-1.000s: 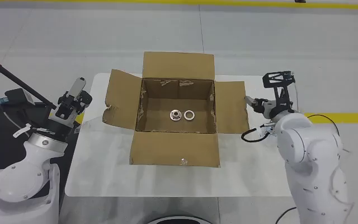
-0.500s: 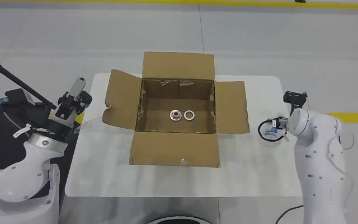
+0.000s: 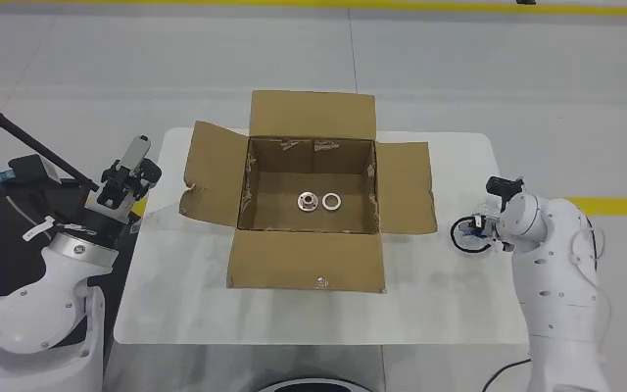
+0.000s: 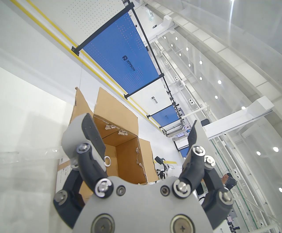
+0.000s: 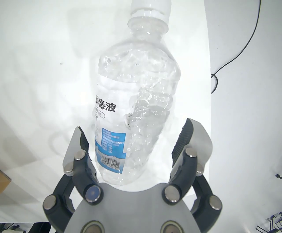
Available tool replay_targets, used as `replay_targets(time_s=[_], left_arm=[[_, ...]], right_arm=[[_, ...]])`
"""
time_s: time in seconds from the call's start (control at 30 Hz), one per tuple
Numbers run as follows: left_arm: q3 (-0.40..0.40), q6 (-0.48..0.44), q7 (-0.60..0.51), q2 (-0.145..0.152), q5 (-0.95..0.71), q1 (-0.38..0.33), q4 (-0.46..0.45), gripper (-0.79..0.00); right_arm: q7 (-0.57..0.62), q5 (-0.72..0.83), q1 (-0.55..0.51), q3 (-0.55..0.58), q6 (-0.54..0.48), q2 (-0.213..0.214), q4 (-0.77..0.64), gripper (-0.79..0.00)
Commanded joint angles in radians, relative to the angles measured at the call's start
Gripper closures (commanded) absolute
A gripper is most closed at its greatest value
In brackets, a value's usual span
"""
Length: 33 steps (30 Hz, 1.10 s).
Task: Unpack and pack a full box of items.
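An open cardboard box (image 3: 312, 260) stands mid-table with its four flaps spread. On its floor lie two metal rings (image 3: 308, 202) (image 3: 332, 201); one ring (image 4: 107, 160) also appears in the left wrist view, inside the box (image 4: 127, 154). A clear plastic bottle (image 5: 136, 88) with a blue and white label and a white cap (image 5: 152, 6) lies on the white table. My right gripper (image 5: 134, 125) is open and straddles the bottle's base end, with a gap at one finger. My left gripper (image 4: 141, 122) is open and empty, held off the table's left edge (image 3: 132, 162).
The white table (image 3: 196, 294) has bare room in front of the box and at both sides. My right arm (image 3: 524, 218) bends down over the table's right edge. A black cable (image 5: 238, 53) lies on the floor past that edge.
My right arm swung away from the box's right flap and lowered its gripper toward the table on the right. The left arm, box and rings stayed put.
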Motion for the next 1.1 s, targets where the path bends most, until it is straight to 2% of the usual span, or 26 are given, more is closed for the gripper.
replay_targets(time_s=[0.0,0.07,0.1,0.23,0.4,0.73,0.9,1.07], left_arm=[[0.0,0.0,0.0,0.0,0.0,0.0,0.0,-0.785],[0.0,0.0,0.0,0.0,0.0,0.0,0.0,-0.785],[0.0,0.0,0.0,0.0,0.0,0.0,0.0,-0.785],[0.0,0.0,0.0,0.0,0.0,0.0,0.0,-0.785],[0.0,0.0,0.0,0.0,0.0,0.0,0.0,-0.785],[0.0,0.0,0.0,0.0,0.0,0.0,0.0,-0.785],[0.0,0.0,0.0,0.0,0.0,0.0,0.0,-0.785],[0.0,0.0,0.0,0.0,0.0,0.0,0.0,-0.785]], right_arm=[[-0.002,0.006,0.004,0.0,-0.005,0.0,0.011,-0.182],[-0.003,0.012,0.008,-0.001,-0.012,0.001,0.019,-0.04],[-0.006,0.017,0.01,0.0,-0.012,0.001,0.023,0.0],[-0.03,0.048,0.011,0.011,-0.034,0.003,0.015,0.0],[-0.055,0.072,-0.001,0.022,-0.043,0.006,-0.065,0.0],[-0.207,0.274,-0.046,0.033,-0.118,0.002,-0.39,0.0],[-0.313,0.365,-0.05,-0.018,-0.182,-0.004,-0.532,0.0],[-0.403,0.422,0.005,-0.128,-0.245,-0.015,-0.558,0.0]])
